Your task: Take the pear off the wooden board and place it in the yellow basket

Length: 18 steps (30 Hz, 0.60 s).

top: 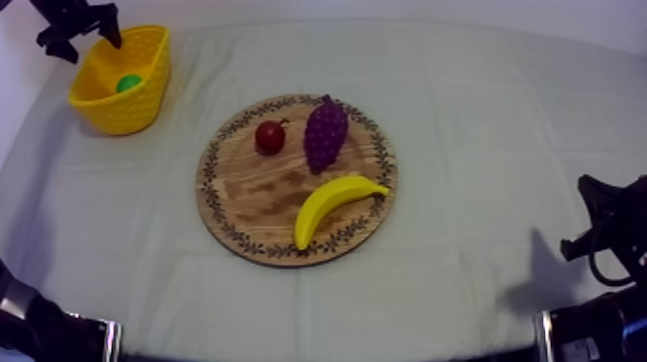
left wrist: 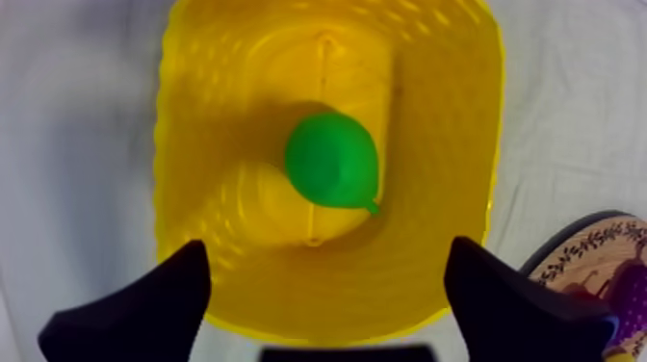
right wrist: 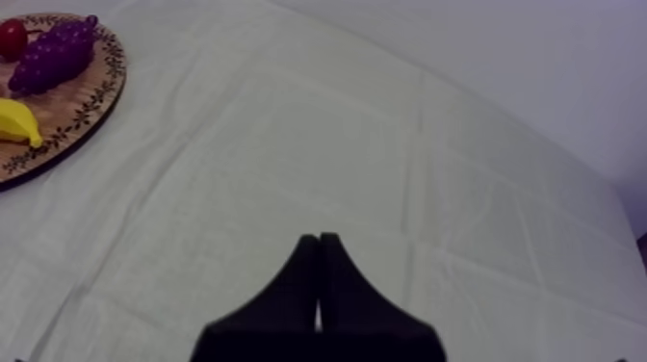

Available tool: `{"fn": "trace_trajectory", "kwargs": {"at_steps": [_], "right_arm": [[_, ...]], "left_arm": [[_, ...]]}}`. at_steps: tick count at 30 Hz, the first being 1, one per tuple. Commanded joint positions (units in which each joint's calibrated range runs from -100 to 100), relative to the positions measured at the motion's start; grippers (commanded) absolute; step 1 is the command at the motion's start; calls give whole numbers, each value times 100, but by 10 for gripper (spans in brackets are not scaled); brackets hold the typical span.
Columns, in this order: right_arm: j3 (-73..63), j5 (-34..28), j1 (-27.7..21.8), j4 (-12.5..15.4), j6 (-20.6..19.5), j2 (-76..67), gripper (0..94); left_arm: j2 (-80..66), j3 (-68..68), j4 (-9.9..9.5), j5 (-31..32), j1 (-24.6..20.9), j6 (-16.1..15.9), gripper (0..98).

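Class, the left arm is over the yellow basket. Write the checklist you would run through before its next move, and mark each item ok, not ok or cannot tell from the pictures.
1. Pear lies inside the yellow basket: ok.
2. Left gripper is open with nothing between its fingers: ok.
3. Pear lies clear of both fingers, so lifting away should not drag it: ok.
4. Basket stands upright on the cloth: ok.
5. Wooden board holds the banana, bunch of grapes and small red fruit, with no pear on it: ok.
6. Right gripper is shut on nothing, away from the board: ok.
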<state>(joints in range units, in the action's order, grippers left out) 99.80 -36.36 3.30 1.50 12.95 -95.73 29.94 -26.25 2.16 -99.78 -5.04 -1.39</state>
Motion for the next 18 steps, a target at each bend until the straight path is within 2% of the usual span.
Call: {"fn": "trace_trajectory", "kwargs": {"at_steps": [1, 8, 18], "right_arm": [[-2, -2, 0, -1, 2, -3, 4], [-2, -2, 0, -1, 2, -3, 4], [-2, -2, 0, -1, 2, -3, 4]], "left_arm": [[-178, 170, 4, 3, -17, -11, 873], [-873, 784, 25, 76, -73, -37, 843], [-2161, 2044, 127, 757, -112, -137, 767]]}}
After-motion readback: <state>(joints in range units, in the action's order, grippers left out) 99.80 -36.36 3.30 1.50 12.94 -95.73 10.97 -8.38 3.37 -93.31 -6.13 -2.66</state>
